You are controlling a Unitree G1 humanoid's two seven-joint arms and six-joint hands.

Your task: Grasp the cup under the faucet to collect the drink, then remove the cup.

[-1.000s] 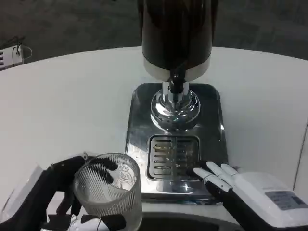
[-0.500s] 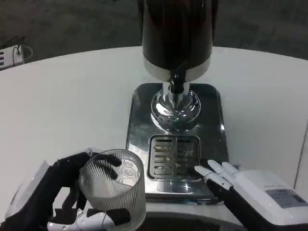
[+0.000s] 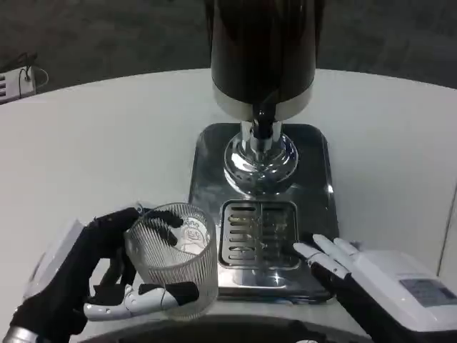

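Observation:
A clear ribbed glass cup (image 3: 176,261) stands upright at the lower left, just left of the dispenser's drip grate (image 3: 258,233). My left hand (image 3: 93,275) grips the cup, fingers wrapped around its side. The black faucet (image 3: 262,123) hangs from the dark dispenser tank (image 3: 261,50) above the chrome base (image 3: 260,158). The cup is left of and nearer than the faucet, not under it. My right hand (image 3: 357,275) hovers over the front right corner of the steel tray (image 3: 318,200), fingers stretched out and holding nothing.
The round white table (image 3: 107,150) stretches left and right of the dispenser. A small white device with a cable (image 3: 18,82) lies at the far left edge. Dark floor lies beyond the table.
My left hand has carried the cup forward and slightly right, closer to the drip grate. My right hand has stayed in about the same place.

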